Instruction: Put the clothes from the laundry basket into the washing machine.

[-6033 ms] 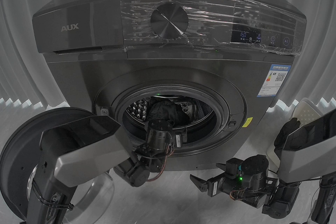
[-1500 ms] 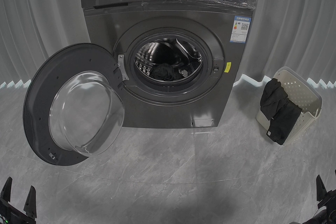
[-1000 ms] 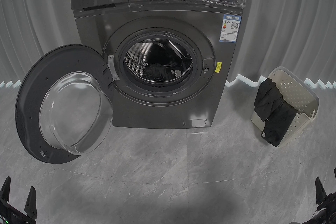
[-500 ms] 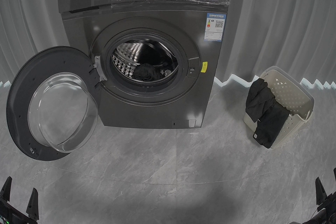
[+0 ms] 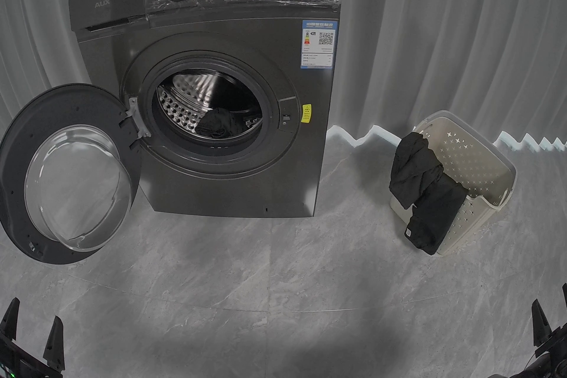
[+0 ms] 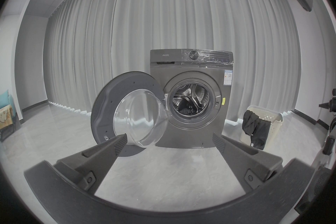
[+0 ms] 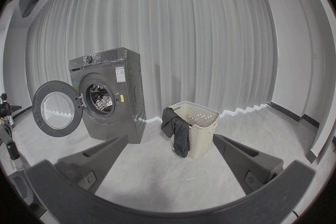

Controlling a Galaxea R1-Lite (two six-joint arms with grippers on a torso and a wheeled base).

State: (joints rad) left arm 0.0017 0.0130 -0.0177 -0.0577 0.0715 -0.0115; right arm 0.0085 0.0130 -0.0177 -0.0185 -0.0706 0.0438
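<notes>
Head view: washing machine (image 5: 207, 184) on the grey floor (image 5: 283, 290), left of centre, with its round door (image 5: 65, 178) swung wide open to the left. Low at the front of the drum (image 5: 183, 101), one dark garment (image 5: 220, 122). Well to the right of the machine, a pale laundry basket (image 5: 481, 172), with dark clothes (image 5: 426, 193) draped over its rim on the side nearer the machine and hanging down the outer wall. At the lower corners, left tool (image 5: 32, 332) and right tool (image 5: 552, 321), both well apart from machine and basket. Behind everything, a pleated curtain (image 5: 449, 13).

Left wrist view: fingers (image 6: 101, 154) spread wide apart, nothing between them. Straight ahead across the floor, the open machine, with the basket beside it.

Right wrist view: fingers (image 7: 245, 161) likewise spread apart and empty. Ahead, the basket with its hanging clothes; beside it, the machine.
</notes>
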